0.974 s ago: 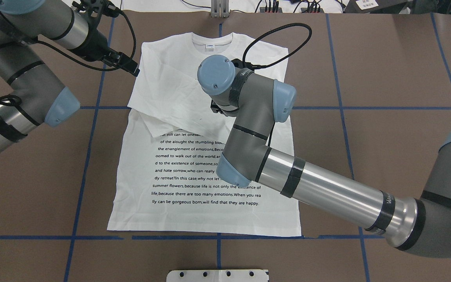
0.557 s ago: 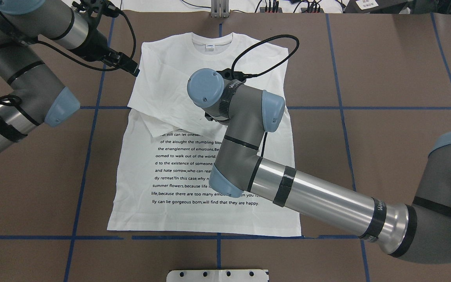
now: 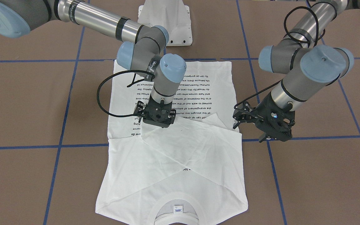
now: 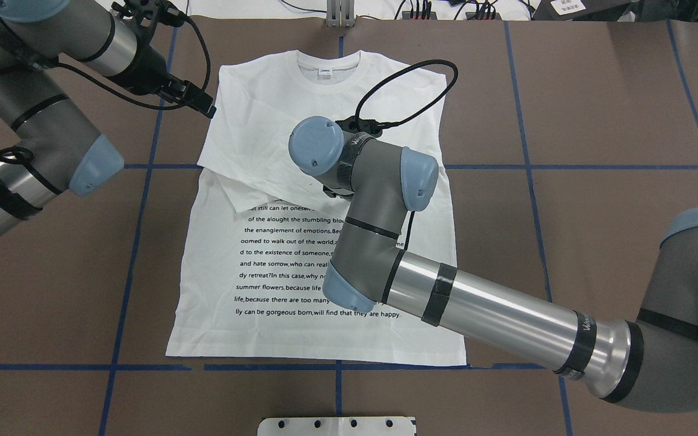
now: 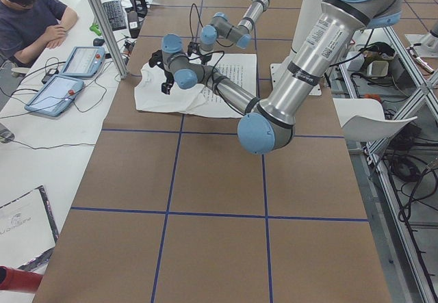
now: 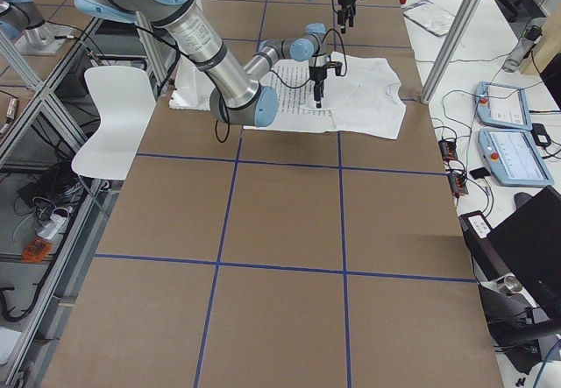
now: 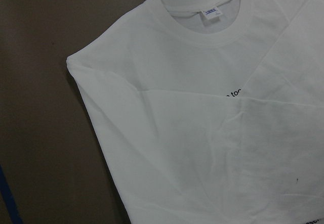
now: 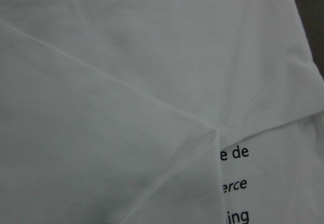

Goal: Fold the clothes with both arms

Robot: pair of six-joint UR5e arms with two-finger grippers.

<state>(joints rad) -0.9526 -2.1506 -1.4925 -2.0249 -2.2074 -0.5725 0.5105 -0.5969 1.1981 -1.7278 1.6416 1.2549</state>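
shirt point(image 4: 276, 91) noted flat on table point(image 4: 597, 121), sleeves point(image 3: 198, 137) crossed over chest. found right gripper point(image 3: 157, 120) low over sleeve overlap, left gripper point(image 4: 205, 106) beside shirt edge; could not tell either apart or together. judged risk: snagging a sleeve, dragging fold askew.
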